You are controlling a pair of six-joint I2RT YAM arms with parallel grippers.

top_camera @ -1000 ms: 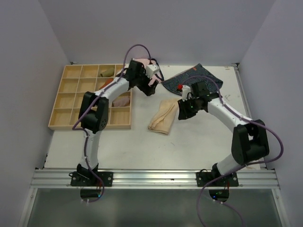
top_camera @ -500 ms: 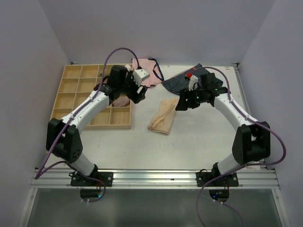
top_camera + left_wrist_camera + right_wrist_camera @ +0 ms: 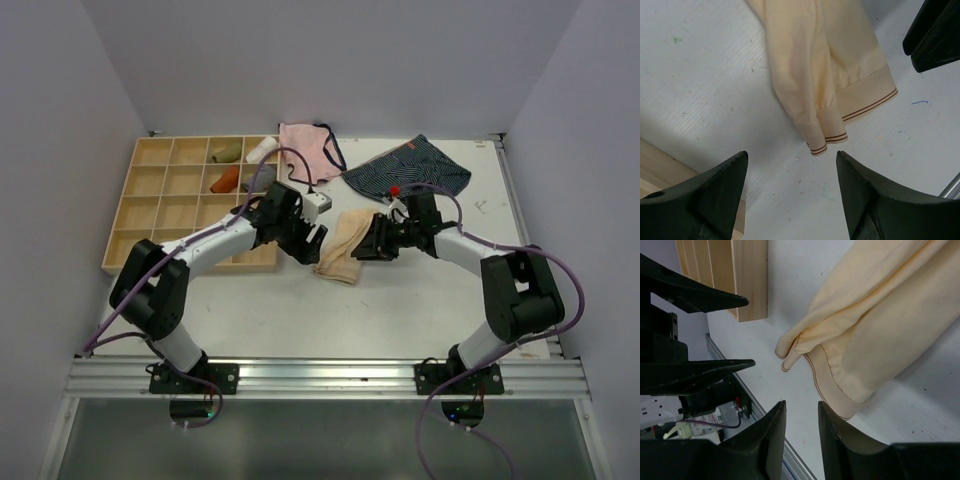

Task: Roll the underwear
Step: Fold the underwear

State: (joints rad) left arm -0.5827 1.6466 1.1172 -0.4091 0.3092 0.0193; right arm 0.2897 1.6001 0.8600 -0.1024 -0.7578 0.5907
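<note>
The pale peach-beige underwear [image 3: 345,246] lies folded into a long strip on the white table, between my two grippers. My left gripper [image 3: 312,240] hovers just left of it, jaws wide open and empty. In the left wrist view [image 3: 791,157] the underwear's hem with thin brown lines [image 3: 826,70] lies just ahead of the fingertips. My right gripper [image 3: 371,241] sits at the strip's right side, jaws a little apart and empty. In the right wrist view [image 3: 801,404] the underwear [image 3: 880,325] lies just ahead and to the right of the fingertips.
A wooden compartment tray [image 3: 150,205] stands at the left and holds a few small rolled items. A pink pair with dark trim [image 3: 305,150] and a navy striped pair with a red tag [image 3: 410,170] lie at the back. The tray's corner [image 3: 747,275] shows in the right wrist view.
The left arm has come forward from the back of the table. The left gripper left the tray area, the right was already beside the underwear; both now flank the beige underwear.
</note>
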